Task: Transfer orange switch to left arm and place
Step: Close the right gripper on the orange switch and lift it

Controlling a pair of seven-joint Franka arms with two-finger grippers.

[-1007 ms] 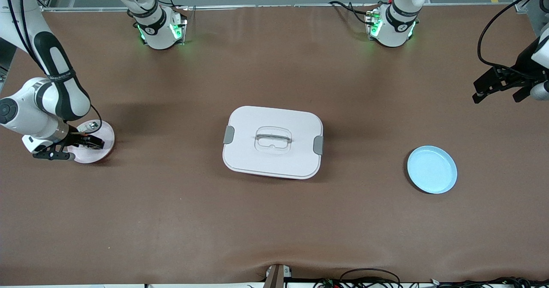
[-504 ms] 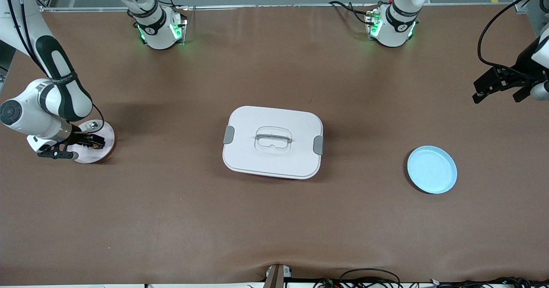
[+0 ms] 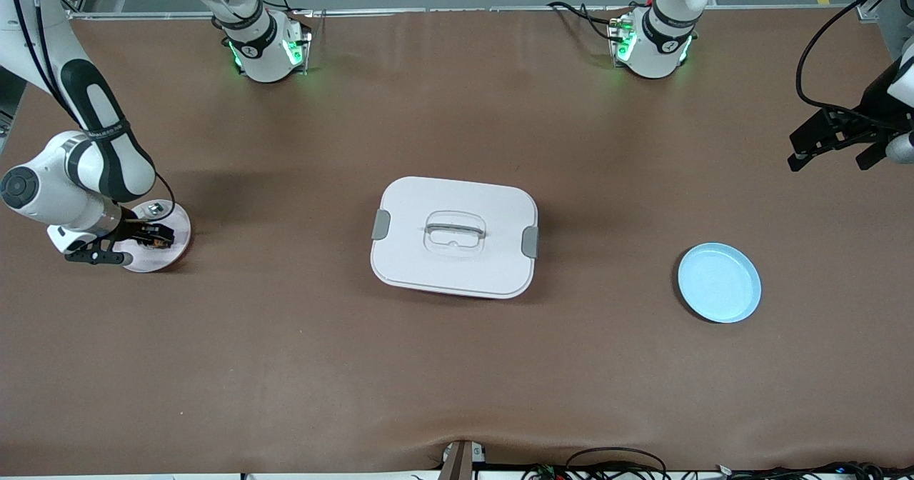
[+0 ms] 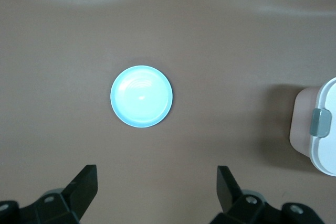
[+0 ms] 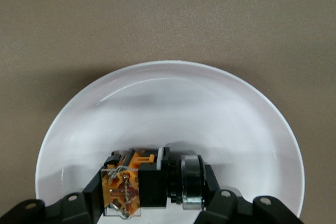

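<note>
Currently the right gripper point(image 5: 152, 205) is clamped on the orange switch point(image 5: 139, 184) in the white plate point(image 3: 175, 226) at the right arm's table end, while the left gripper point(image 4: 157, 187) waits, fingers wide, above the table near the blue plate point(image 4: 141, 96), the box point(image 3: 454, 236) mid-table.

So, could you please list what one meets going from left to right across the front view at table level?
Right gripper, shut on the orange switch, over the white plate → the box → blue plate → left gripper, open, waiting.
</note>
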